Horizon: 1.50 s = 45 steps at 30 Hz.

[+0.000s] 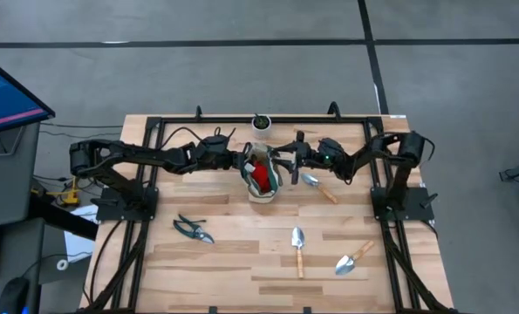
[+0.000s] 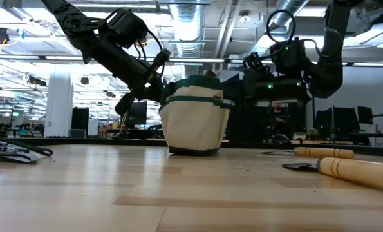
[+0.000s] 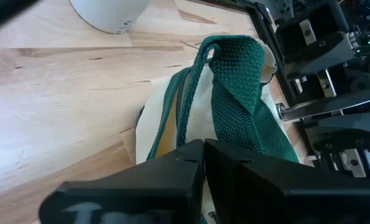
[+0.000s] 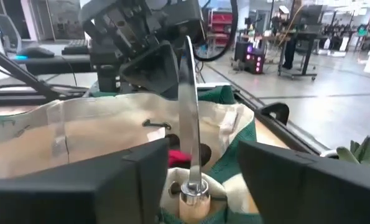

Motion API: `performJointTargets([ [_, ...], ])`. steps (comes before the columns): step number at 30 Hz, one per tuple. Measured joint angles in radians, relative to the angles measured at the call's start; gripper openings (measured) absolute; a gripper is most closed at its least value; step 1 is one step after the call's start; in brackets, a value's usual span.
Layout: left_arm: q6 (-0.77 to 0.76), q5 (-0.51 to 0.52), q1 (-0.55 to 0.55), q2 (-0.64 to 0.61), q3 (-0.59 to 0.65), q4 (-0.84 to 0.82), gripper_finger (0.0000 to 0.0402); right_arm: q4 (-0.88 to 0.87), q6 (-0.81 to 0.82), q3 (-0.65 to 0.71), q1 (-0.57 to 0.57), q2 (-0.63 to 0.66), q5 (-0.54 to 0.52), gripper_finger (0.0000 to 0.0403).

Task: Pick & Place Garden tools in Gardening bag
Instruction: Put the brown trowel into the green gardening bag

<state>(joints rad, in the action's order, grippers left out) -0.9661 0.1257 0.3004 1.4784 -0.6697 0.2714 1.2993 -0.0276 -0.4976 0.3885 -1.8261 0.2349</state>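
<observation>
The cream gardening bag (image 1: pixel 261 181) with green trim stands on its bottom at the table's middle back, and a red item (image 1: pixel 260 177) lies inside it. My left gripper (image 1: pixel 244 162) is shut on the bag's left rim. My right gripper (image 1: pixel 281 162) is at the bag's right rim, half open around a trowel (image 4: pixel 189 112) whose silver blade reaches out over the bag's opening. Another trowel (image 1: pixel 318 186) lies under the right arm, and two more trowels (image 1: pixel 299 249) (image 1: pixel 353 259) lie near the front right. The dark pruning shears (image 1: pixel 194 229) lie at the front left. My left gripper pinches the bag's green-trimmed rim (image 3: pixel 234 134) between its two fingers, by the green loop handle (image 3: pixel 200 68). In the low view it comes slanting down from the table's left (image 2: pixel 165 90). The bag stays upright on the table. My right gripper has the trowel's wooden handle (image 4: pixel 194 204) between its two fingers; the fingers stand apart, clear of the handle. The fingers come about level from the table's right and lie on either side of the trowel. The trowel is clear of the table, its blade edge-on and pointing up.
A small white pot (image 1: pixel 262 123) with a green plant stands just behind the bag, close to both grippers. Black frame rails (image 1: pixel 154 174) run along the table's sides and back. Bare wood lies between the shears and the front trowels.
</observation>
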Motion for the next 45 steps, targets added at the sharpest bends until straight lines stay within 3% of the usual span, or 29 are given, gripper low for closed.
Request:
performJointTargets([
  [8,0.000,0.000,0.000,0.000,0.000,0.000,0.0003,-0.345,-0.056,0.000,0.000,0.178,-0.053,0.0243],
  [14,0.007,0.000,0.000,0.000,0.000,0.000,0.0015,-0.555,-0.087,0.000,0.000,0.336,-0.064,0.0246],
  [27,0.019,-0.001,0.000,0.000,0.000,-0.001,0.0095,-0.943,-0.085,-0.001,0.000,0.586,-0.249,0.0246],
  [37,0.020,-0.085,-0.002,0.000,0.000,0.000,0.0119,-1.273,0.048,-0.001,0.000,0.744,-0.418,0.0246],
  [45,0.020,-0.116,-0.002,0.000,0.000,0.000,0.0125,-1.507,0.159,-0.001,0.000,0.795,-0.469,0.0246],
])
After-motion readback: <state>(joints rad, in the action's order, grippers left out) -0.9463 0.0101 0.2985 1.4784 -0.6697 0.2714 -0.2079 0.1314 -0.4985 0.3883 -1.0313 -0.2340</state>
